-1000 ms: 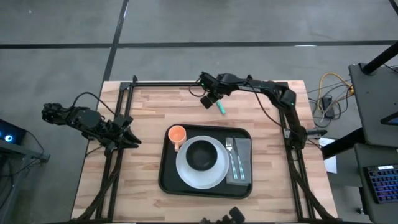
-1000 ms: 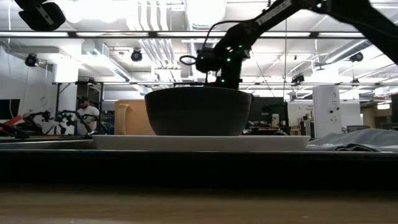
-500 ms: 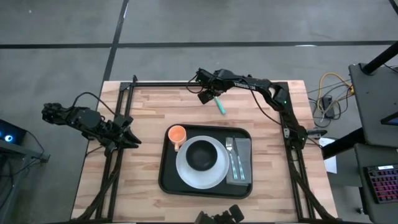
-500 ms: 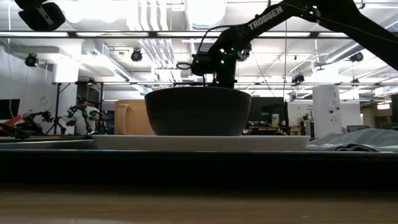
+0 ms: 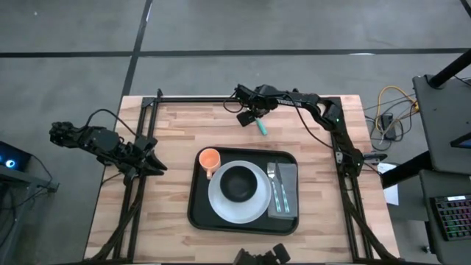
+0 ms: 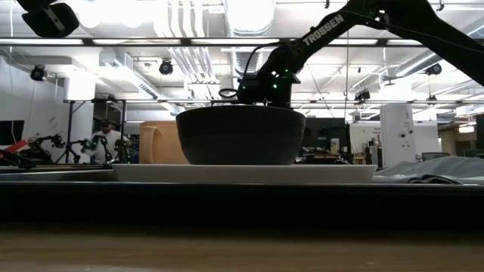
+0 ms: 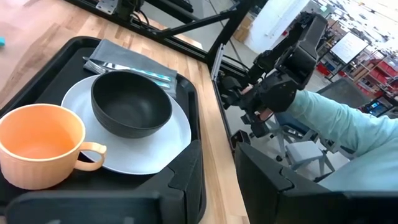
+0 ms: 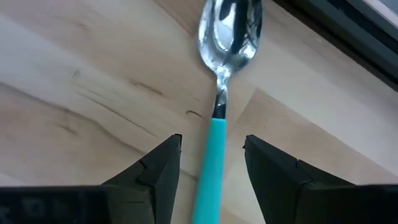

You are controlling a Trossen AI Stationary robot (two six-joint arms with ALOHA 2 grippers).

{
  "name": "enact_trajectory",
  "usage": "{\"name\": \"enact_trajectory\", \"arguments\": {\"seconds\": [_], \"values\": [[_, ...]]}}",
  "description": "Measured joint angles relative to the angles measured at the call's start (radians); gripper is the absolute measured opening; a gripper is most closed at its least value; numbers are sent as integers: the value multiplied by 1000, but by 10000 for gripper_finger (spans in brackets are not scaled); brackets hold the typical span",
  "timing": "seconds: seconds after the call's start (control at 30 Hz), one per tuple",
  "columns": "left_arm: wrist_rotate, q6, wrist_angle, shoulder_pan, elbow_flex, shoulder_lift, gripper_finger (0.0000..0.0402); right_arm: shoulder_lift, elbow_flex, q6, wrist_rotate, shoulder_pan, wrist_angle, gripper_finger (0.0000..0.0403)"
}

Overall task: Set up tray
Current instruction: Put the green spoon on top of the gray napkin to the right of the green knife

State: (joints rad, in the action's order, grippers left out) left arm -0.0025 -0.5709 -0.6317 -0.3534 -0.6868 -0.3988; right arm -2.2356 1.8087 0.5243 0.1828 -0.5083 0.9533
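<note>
The tray [image 5: 197,213] at my six o'clock already carries plate, bowl, cup and napkin, so I poise my right claw [image 8: 210,163], fingers spread, astride the teal-handled spoon [image 8: 219,81].

My wooden table [image 5: 169,125] carries the black tray [image 5: 197,213] toward its front edge, a teal-handled spoon [image 5: 261,127] near the back.

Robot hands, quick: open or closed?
Left end effector: open, empty, beside the tray.
Right end effector: open, straddling the spoon.
</note>
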Motion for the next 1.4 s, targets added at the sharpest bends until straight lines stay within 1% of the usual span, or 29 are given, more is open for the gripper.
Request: {"name": "enact_trajectory", "arguments": {"seconds": [0.57,0.63,0.7,0.77,0.87,0.97,1.27,1.4], "values": [[3,-16,0,0,0,0,79,0,-44,0,-38,-30,-30,165],[3,-16,0,0,0,0,79,0,-47,-1,-62,-30,-47,163],[3,-16,0,0,0,0,79,0,-52,-6,-109,-31,-75,161],[3,-15,0,0,0,0,79,0,-55,-5,-122,-32,-91,158],[3,-15,0,0,0,0,79,0,-56,-5,-123,-33,-98,155],[4,-16,0,0,0,0,79,0,-56,-5,-99,-39,-96,155],[5,-16,0,-1,0,0,79,0,-60,-7,-102,-43,-97,155],[5,-15,0,-1,0,0,79,2,-88,-7,-102,-45,-100,157]]}}
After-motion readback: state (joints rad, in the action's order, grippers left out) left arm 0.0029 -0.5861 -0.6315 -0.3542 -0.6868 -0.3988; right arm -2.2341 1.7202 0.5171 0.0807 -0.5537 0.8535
